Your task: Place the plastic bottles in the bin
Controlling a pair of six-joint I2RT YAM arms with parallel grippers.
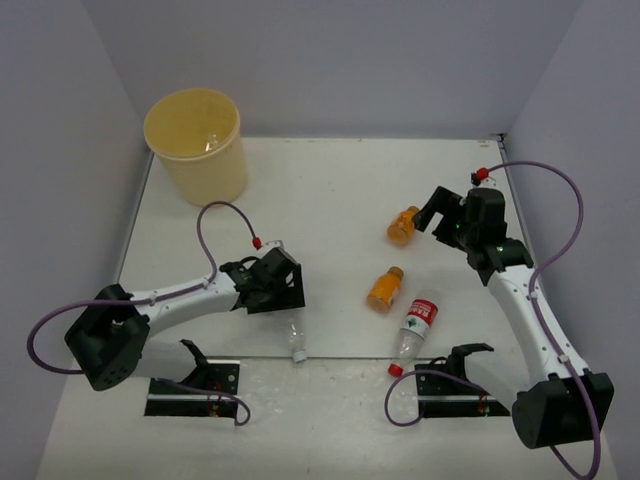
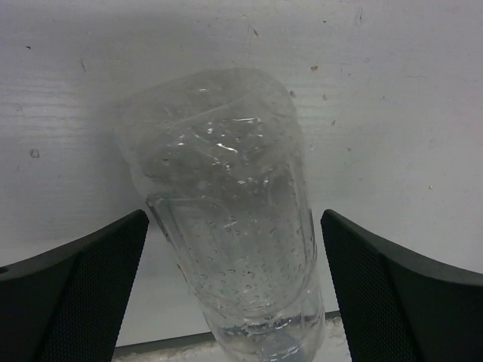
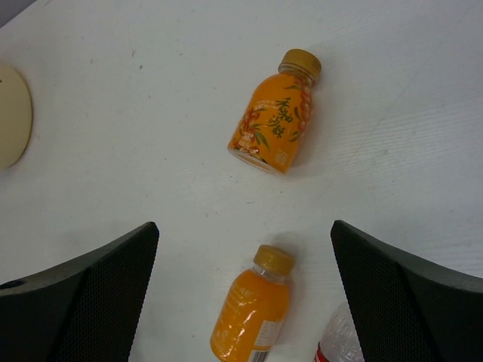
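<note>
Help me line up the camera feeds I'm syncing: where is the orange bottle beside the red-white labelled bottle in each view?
Top external: orange bottle right of centre, lower half.
Left wrist: not in it.
Right wrist: bottom centre, cap pointing up.
Shared landmark: red-white labelled bottle, just lower right of it in both.

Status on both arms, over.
Left gripper open, straddling the clear bottle. Right gripper open, orange bottle just ahead. Bin far left, nothing blocking.
</note>
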